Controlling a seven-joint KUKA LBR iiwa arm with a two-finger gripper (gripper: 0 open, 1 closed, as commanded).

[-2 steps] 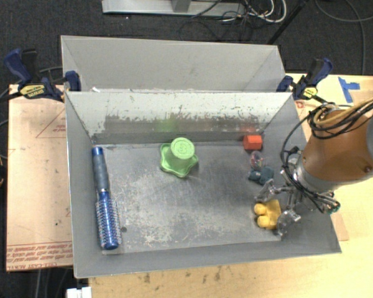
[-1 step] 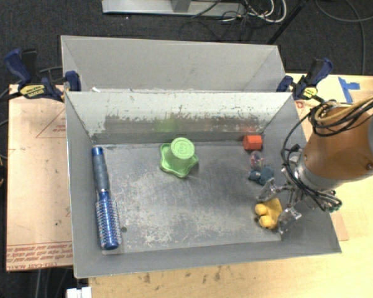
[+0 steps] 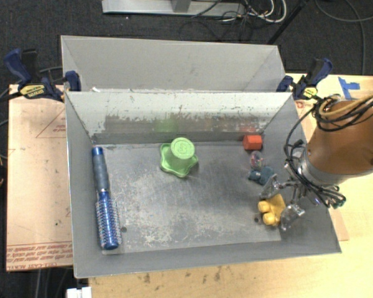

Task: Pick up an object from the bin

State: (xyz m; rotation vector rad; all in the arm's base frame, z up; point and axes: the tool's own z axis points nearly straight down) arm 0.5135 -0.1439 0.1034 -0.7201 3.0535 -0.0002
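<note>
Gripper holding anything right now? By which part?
Cannot tell. The gripper sits right at the yellow toy in the lower-right corner of the bin, but no hold on it is visible.

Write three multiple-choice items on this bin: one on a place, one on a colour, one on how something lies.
1. Where over the bin is the tool?
A. left front corner
B. right front, by the yellow thing
C. back middle

2. What colour is the small block near the back wall?
A. red
B. white
C. black

3. How does the blue hairbrush lie?
A. flat along the left wall, bristles toward the front
B. upright in the middle
C. leaning over the rim

Key: 1 B, the tool sits beside the yellow thing at the right; 2 A, the block is plainly red; 3 A, its handle points toward the back wall.
</note>
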